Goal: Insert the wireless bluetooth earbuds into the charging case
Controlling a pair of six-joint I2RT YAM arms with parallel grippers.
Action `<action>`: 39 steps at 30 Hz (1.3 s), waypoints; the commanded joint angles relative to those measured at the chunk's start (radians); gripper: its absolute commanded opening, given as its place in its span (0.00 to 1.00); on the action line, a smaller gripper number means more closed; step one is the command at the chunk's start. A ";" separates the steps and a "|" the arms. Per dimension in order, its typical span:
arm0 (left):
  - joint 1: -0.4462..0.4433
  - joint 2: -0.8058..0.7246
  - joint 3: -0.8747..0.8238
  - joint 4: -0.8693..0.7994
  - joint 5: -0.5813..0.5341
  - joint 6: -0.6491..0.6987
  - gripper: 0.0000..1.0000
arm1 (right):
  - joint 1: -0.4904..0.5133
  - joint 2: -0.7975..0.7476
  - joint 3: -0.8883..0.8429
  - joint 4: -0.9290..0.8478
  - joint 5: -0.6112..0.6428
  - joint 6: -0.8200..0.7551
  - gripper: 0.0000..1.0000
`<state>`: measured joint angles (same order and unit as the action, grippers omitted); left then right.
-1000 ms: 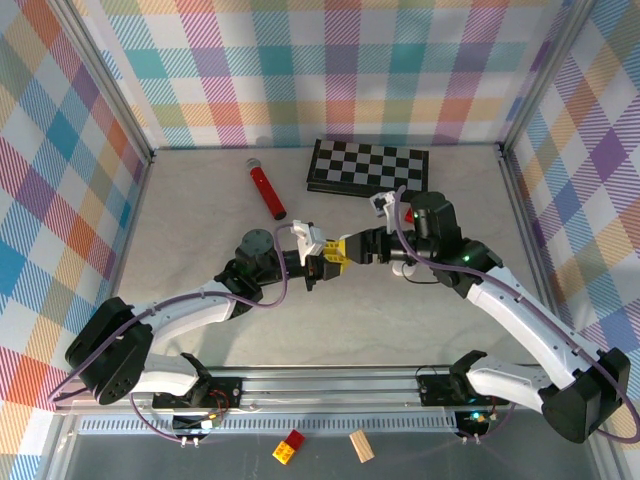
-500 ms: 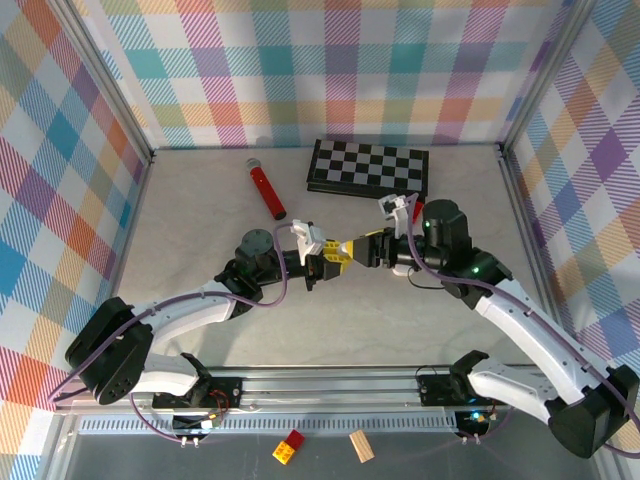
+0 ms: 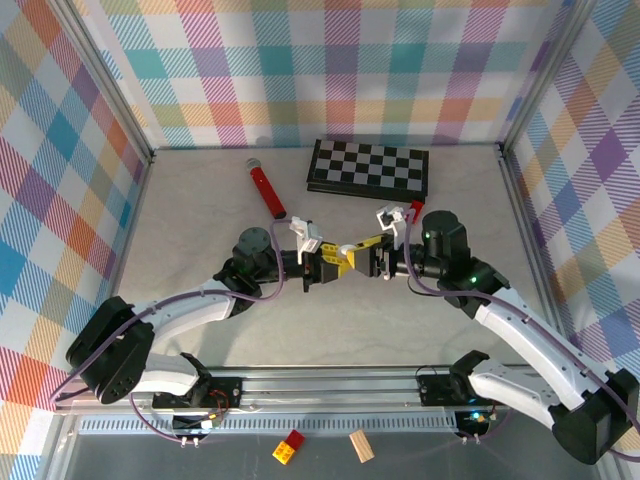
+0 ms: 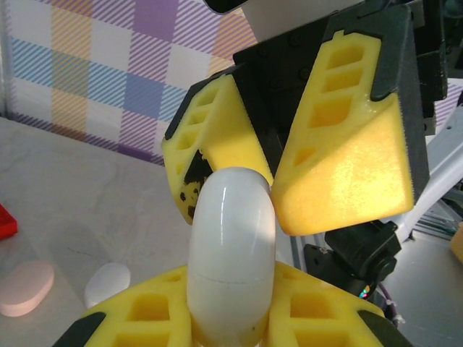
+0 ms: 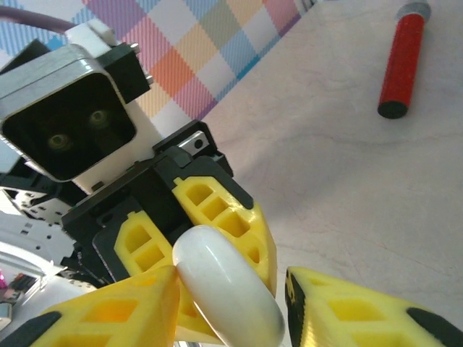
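The white oval charging case (image 4: 231,253) was held above the table (image 3: 190,230), near its middle, between the two arms. One end was pinched by the left gripper (image 3: 338,262), whose yellow fingers were pressed against both of its sides. The other end was flanked by the right gripper (image 3: 366,252), whose fingers were spread in a V. In the right wrist view one finger was seen touching the case and a gap was left at the other. On the table beneath the right gripper, a pinkish oval piece (image 4: 23,288) and a white oval piece (image 4: 107,282) were seen lying just apart, blurred. Whether either was an earbud could not be told. Farther back a red cylinder (image 3: 267,190) and a folded chessboard (image 3: 368,166) were laid near the rear wall.
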<state>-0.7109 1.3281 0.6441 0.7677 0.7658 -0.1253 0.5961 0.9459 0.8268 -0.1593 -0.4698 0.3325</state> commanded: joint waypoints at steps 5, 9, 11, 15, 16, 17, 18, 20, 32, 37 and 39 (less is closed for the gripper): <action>0.002 -0.044 0.056 0.012 0.106 -0.063 0.06 | 0.001 -0.035 -0.026 0.060 -0.066 -0.057 0.34; 0.002 -0.037 0.076 0.003 0.114 -0.111 0.06 | 0.001 -0.051 -0.038 0.066 -0.093 -0.083 0.29; 0.002 -0.036 0.078 0.012 0.120 -0.131 0.06 | 0.001 -0.053 -0.040 0.064 -0.127 -0.100 0.29; 0.003 -0.046 0.075 0.037 0.127 -0.149 0.07 | 0.001 -0.047 -0.038 0.061 -0.167 -0.120 0.33; 0.002 -0.049 0.075 0.036 0.131 -0.150 0.07 | 0.001 -0.046 -0.037 0.061 -0.172 -0.125 0.33; 0.002 -0.050 0.077 0.034 0.132 -0.151 0.07 | 0.001 -0.046 -0.037 0.061 -0.174 -0.126 0.33; 0.003 -0.050 0.078 0.032 0.136 -0.151 0.07 | 0.001 -0.046 -0.037 0.065 -0.176 -0.129 0.33; 0.002 -0.049 0.079 0.032 0.143 -0.152 0.07 | 0.001 -0.048 -0.039 0.068 -0.182 -0.138 0.33; 0.002 -0.025 0.091 0.088 0.178 -0.197 0.08 | 0.001 -0.057 -0.050 0.056 -0.200 -0.168 0.29; 0.004 -0.021 0.087 0.078 0.179 -0.185 0.13 | 0.001 -0.052 -0.046 0.062 -0.191 -0.164 0.19; 0.004 -0.026 0.082 0.075 0.175 -0.168 0.15 | 0.001 -0.055 -0.048 0.064 -0.173 -0.161 0.18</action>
<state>-0.7040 1.3067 0.6891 0.7658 0.9348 -0.3099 0.5900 0.8925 0.7910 -0.0982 -0.6407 0.1772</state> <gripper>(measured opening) 0.188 0.216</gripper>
